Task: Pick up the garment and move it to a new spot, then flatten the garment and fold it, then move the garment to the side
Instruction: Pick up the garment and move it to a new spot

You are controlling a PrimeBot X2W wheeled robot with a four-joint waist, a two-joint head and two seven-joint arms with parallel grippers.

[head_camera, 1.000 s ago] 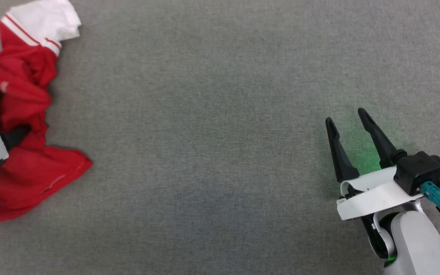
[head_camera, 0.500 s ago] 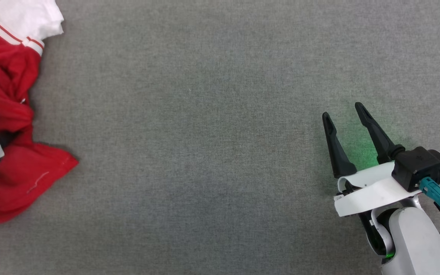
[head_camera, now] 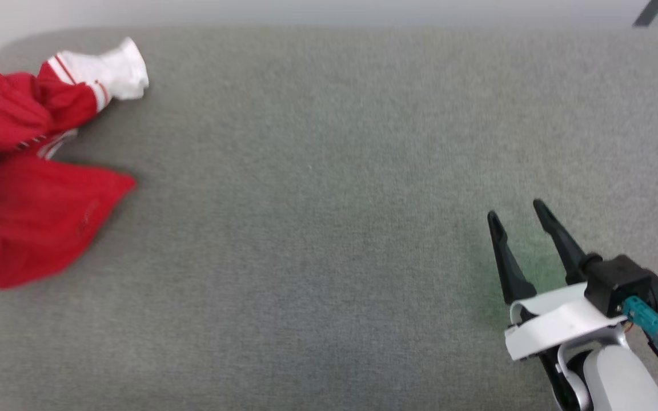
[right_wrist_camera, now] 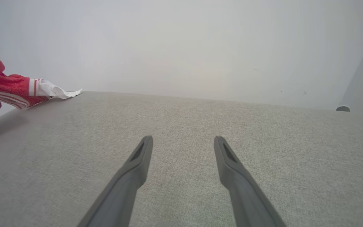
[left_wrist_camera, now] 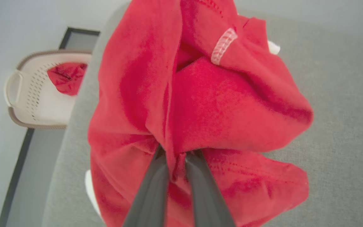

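So your work surface (head_camera: 329,228) was a big stretch of grey woven fabric, rounded at its far left corner, with a plain pale wall (right_wrist_camera: 181,47) right behind the far edge. Lighting was soft and even, barely any hard shadows, plus a faint green tint (head_camera: 529,251) on the fabric at the lower right of the head view. Past the surface's edge in the left wrist view you had a cream perforated basket (left_wrist_camera: 39,104) with a small red cloth (left_wrist_camera: 65,78) in it, and a grey strip (left_wrist_camera: 33,176) with a thin dark border running alongside.
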